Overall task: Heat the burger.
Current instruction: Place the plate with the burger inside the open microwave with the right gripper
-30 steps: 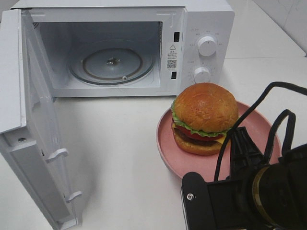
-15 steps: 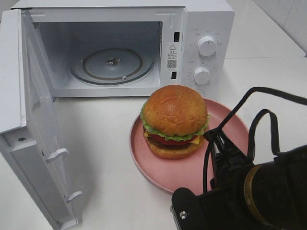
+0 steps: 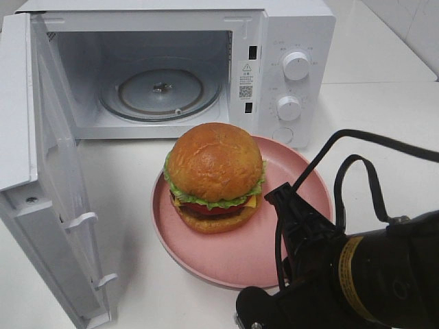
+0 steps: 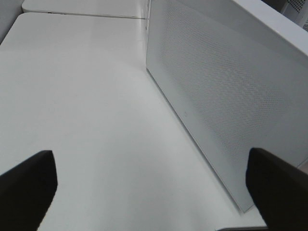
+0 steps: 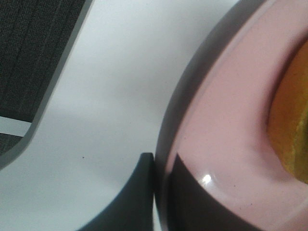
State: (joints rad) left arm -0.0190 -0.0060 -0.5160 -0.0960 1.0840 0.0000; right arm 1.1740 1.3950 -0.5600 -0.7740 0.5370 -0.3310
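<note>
Burger sits on the left half of a pink plate held up above the white table, just in front of the microwave, whose door stands swung wide to the left with the glass turntable bare inside. From the high camera I see the right arm bulking over the plate's near right edge with its cables looping above, but its pincer is hidden behind the arm's own body. The right wrist camera fills that gap: the right gripper is clamped on the plate's rim, one dark finger under the outer side and the other lying on the pink inner slope, with a sliver of golden bun at the frame's edge. The left arm does not appear in the high view at all. Only its wrist camera reports the left gripper, its two dark fingertips spread wide apart and holding nothing, above bare table beside a white perforated panel; the burger and plate are out of that view.
</note>
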